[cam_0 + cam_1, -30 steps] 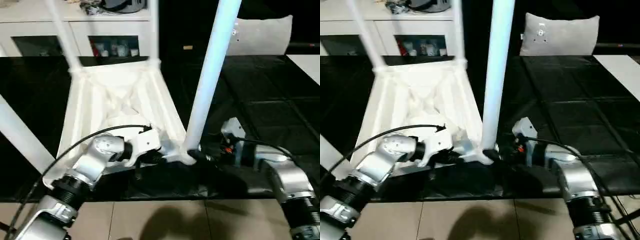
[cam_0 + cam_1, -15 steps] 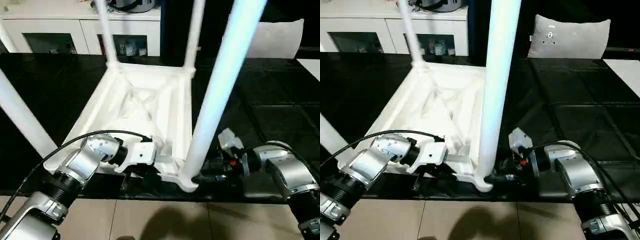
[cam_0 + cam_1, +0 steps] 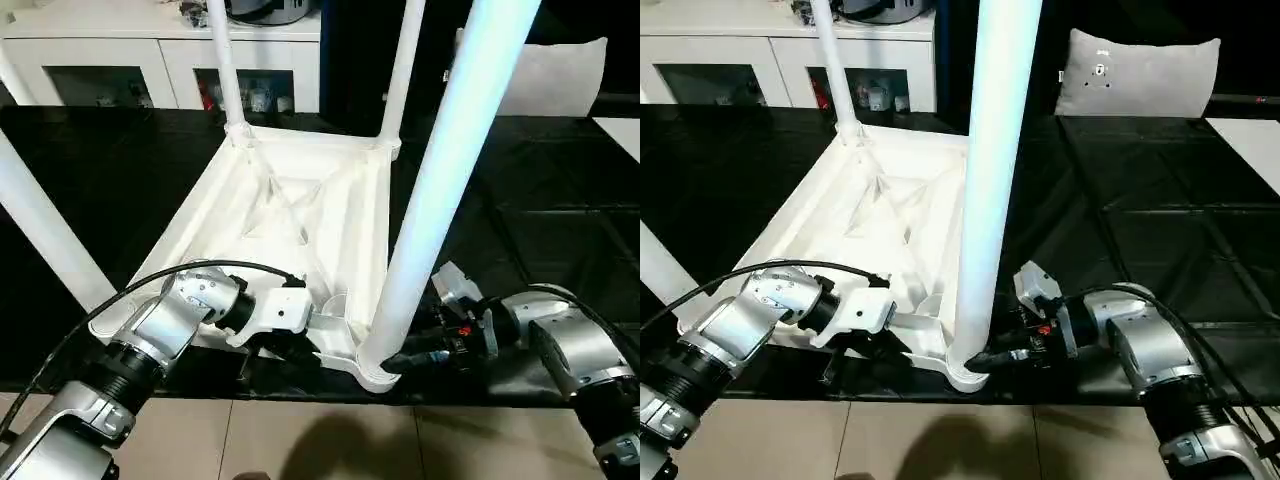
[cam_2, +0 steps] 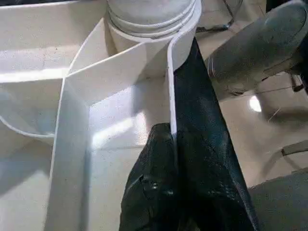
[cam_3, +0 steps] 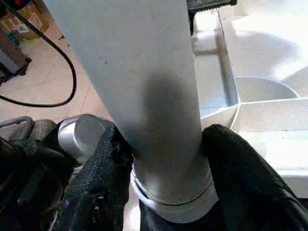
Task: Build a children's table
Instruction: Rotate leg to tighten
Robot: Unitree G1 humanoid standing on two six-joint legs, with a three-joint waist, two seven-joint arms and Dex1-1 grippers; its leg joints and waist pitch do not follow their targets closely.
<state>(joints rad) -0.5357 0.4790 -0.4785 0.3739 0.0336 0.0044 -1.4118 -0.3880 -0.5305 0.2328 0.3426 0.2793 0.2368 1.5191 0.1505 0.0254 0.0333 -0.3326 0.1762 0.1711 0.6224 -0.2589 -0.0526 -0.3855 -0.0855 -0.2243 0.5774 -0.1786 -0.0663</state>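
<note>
The white children's table lies upside down on the black surface, its ribbed underside facing up and all its legs standing in the corner sockets. My left gripper is shut on the top's thin front rim, close to the near right socket. The near right leg rises tall from that socket. My right gripper is at the leg's foot, with black fingers pressed against both sides of the tube, just above the socket collar.
A white cabinet with glass doors stands behind the black surface, and a grey pillow lies at the back right. The near corner of the top sits at the surface's front edge, above the tan floor. A black cable loops over my left forearm.
The fingers of my right gripper have closed in on the foot of the near right leg. My left gripper has kept its hold on the rim. The camera has shifted.
</note>
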